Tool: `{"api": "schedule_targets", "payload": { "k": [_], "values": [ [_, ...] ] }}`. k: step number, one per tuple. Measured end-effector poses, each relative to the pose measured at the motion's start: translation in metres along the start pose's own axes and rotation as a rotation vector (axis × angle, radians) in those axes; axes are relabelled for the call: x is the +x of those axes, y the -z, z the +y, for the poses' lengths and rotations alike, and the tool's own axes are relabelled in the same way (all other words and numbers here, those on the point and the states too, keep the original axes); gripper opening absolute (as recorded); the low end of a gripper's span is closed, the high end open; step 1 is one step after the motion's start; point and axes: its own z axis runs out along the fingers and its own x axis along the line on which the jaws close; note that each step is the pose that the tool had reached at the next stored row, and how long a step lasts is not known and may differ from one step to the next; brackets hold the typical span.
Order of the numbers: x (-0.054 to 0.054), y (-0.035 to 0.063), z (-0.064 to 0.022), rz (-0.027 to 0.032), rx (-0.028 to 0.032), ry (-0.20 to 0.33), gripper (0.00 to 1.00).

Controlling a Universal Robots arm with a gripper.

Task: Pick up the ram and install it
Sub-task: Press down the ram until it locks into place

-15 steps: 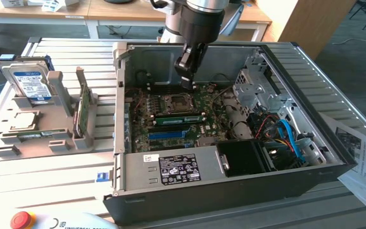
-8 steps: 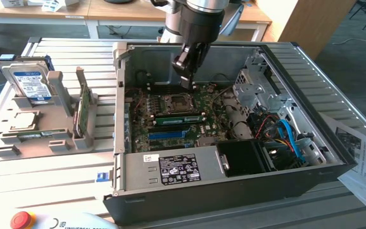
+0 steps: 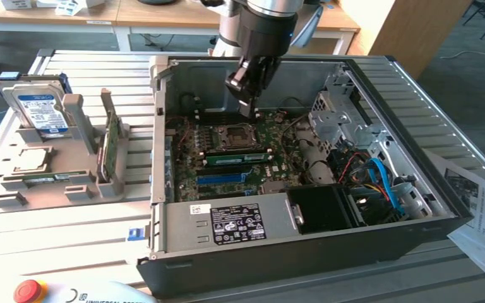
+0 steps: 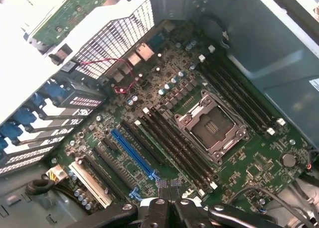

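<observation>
The end effector point(image 3: 249, 108), fingers pressed together, hangs inside the open computer case point(image 3: 411, 208) above the motherboard point(image 3: 225, 158), near the CPU socket point(image 3: 232, 134). A green ram point(image 3: 238, 157) sits seated just beside the socket. On the exterior view's left, a grey holder point(image 3: 57, 183) on the tabletop point(image 3: 48, 240) carries a hard drive point(image 3: 40, 110).

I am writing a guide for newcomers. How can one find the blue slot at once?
Look into the open computer case, at the green motherboard on its floor. Beside the square CPU socket run long parallel slots; the blue slot alone is bright blue, its neighbours dark.
</observation>
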Motion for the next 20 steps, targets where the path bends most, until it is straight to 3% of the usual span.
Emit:
{"api": "schedule_targets", "payload": {
  "k": [20],
  "values": [
    [0.0000, 0.0000, 0.0000, -0.0069, -0.0150, -0.249, 0.11]
  ]
}}
